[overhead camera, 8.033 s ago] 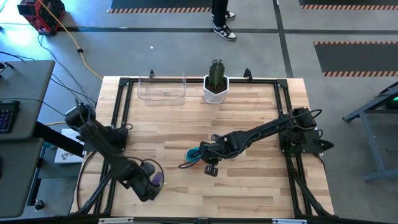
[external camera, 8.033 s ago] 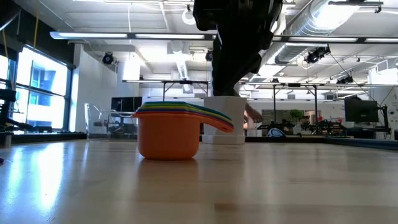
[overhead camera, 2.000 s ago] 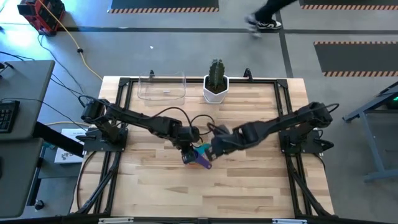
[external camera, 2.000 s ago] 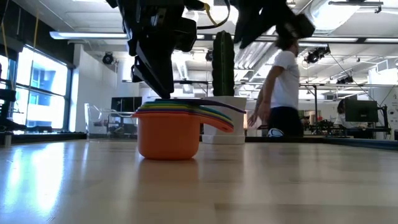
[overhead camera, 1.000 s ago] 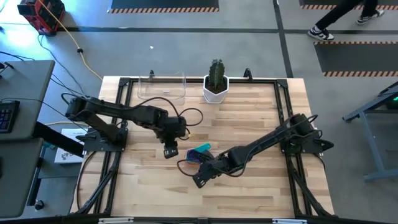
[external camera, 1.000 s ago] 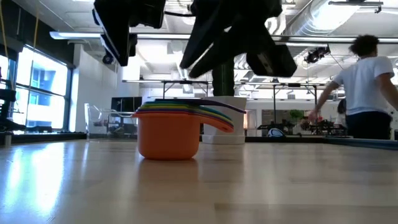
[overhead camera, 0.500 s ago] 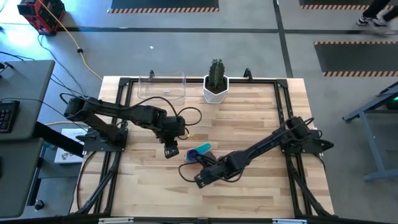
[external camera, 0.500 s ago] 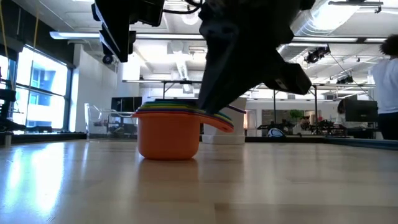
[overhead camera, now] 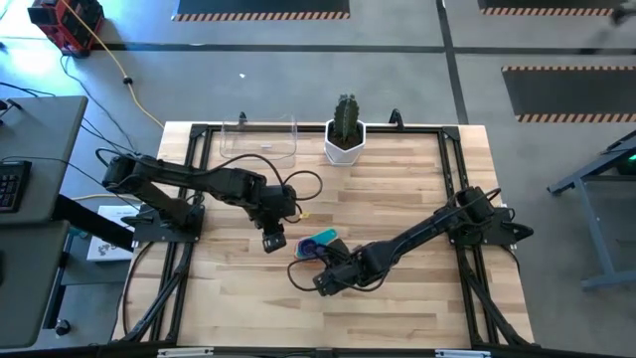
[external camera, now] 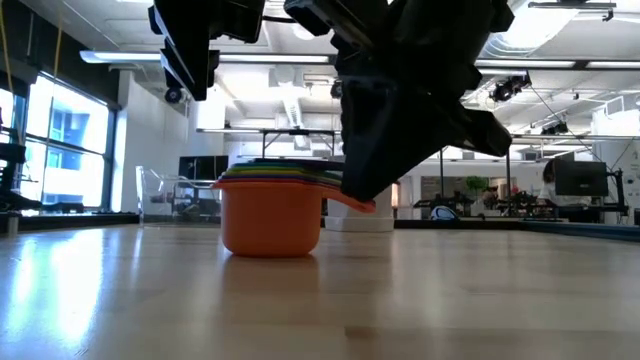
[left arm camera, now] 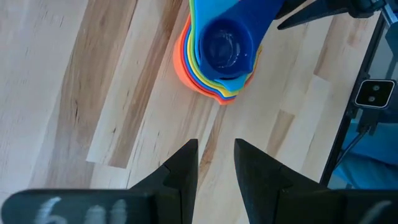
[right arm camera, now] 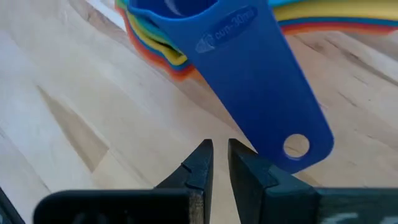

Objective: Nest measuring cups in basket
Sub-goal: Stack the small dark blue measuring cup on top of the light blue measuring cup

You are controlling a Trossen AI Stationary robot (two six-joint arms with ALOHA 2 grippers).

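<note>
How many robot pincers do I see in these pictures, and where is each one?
2. The left pincer hovers just left of the stack of measuring cups. The right pincer is just in front of the stack, by its handles. None seems hidden.

Raised lettering on the blue measuring cup's handle [right arm camera: 261, 81], right wrist view: reads roughly "cup – 30 ml"; the leading characters too faint to make out. Blurred pale marks on the bar at each wrist view's lower edge, not legible. No other readable text anywhere.
</note>
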